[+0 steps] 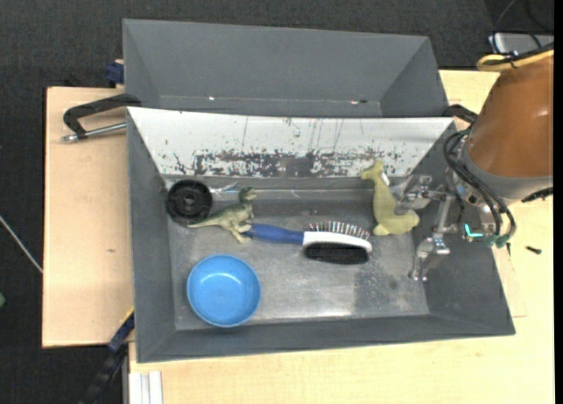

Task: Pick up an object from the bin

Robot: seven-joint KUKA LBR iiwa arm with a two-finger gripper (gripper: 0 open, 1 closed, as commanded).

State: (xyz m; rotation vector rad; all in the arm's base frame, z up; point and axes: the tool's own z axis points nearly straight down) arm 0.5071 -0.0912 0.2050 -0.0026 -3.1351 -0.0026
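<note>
The claw (426,235) hangs at the right side of the grey metal bin (290,321), low over the floor where it meets the right sloping wall. If it is wide or narrow, I cannot tell, because the metal parts at its end overlap from this angle. No thing is seen inside it.

The nearest thing is a pale yellow toy animal (385,207) with a long neck, just beside the claw on its left. It is in the far right part of the floor, close to the back wall. Its long axis goes from the near side to the far side, a little tilted. The head end points to the back wall and slightly left, and the thicker end is toward the viewer. If the claw touches it, I cannot tell.

The bin holds four more things, all left of the toy. A brush (310,240) lies in the middle with its long axis left to right: the blue handle points left, and the white head with dark bristles is at the right. A green toy dinosaur (230,217) is at the handle's end. A black round disc (189,201) is in the far left corner. A blue bowl (223,290) stands open side up at the near left, showing its plain blue inside.
</note>
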